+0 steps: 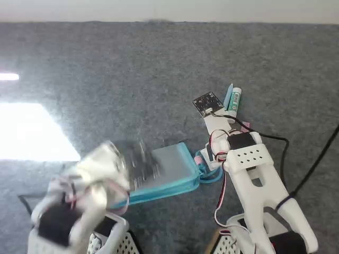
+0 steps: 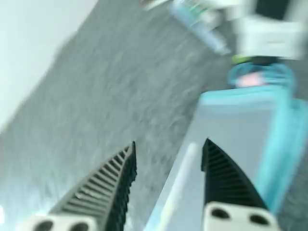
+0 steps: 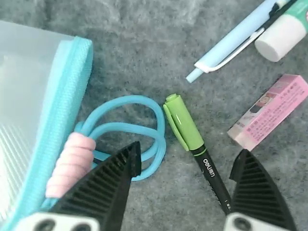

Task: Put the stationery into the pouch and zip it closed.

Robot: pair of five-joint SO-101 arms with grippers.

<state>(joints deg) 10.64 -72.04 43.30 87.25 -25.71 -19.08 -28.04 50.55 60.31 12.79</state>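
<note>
- Left gripper (image 2: 169, 144): jaws apart, nothing held; the pouch's far edge runs between them (contact: can't tell).
- Grey mat (image 1: 106, 69): covers the table, everything sits on it.
- Pouch (image 1: 169, 169): translucent with teal trim, lies flat between the two arms. Can't tell whether the zip is open.
- Right gripper (image 3: 188, 150): wide open, holding nothing, above the marker and the cord loop (image 3: 144, 103).
- Blue pen (image 3: 231, 45): on the mat beyond the pouch's cord end, just beside the glue stick (image 3: 284, 33).
- Green-capped marker (image 3: 185, 127): cap just beside the cord loop, outside the pouch.
- Pink eraser (image 3: 269, 110): near the marker, apart from it.
- Pink bead (image 3: 70, 161): on the cord, at the pouch's edge.
</note>
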